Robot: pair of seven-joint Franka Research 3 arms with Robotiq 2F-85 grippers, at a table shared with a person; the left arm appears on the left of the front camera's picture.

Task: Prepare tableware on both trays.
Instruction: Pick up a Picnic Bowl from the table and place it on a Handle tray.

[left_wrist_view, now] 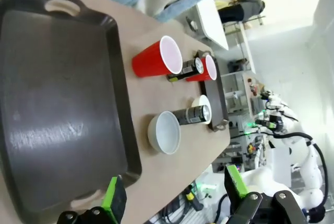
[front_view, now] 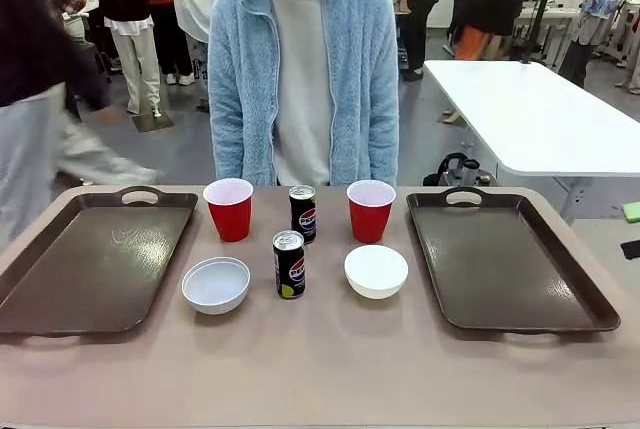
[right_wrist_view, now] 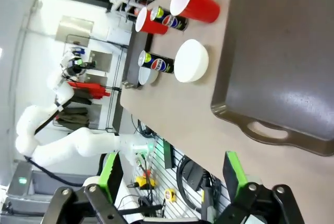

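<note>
We see the left tray point(front_view: 60, 279) lying flat on the beige table point(front_view: 330, 379), its long side running away from us and a loop handle at the far end. In the left wrist view, the left gripper point(left_wrist_view: 175, 190) hangs above the table's near edge by that tray's near corner. Its green pads are spread wide with nothing between them.

All the tableware stands upright on the table between the trays. The left red cup point(front_view: 230, 211) is nearest the left tray, with the left white bowl point(front_view: 216, 285) in front of it. At the middle, the far soda can point(front_view: 302, 213) stands between the two cups. The near soda can point(front_view: 289, 264) stands just in front of it, between the two bowls. The right red cup point(front_view: 370, 212) comes next, with the right white bowl point(front_view: 376, 271) in front of it.

The right tray point(front_view: 500, 269) mirrors the left one. In the right wrist view, the right gripper point(right_wrist_view: 172, 171) hovers off that tray's near handle, fingers wide apart and holding nothing.

A person point(front_view: 303, 79) in a light blue fleece stands at the far side, behind the cups.
</note>
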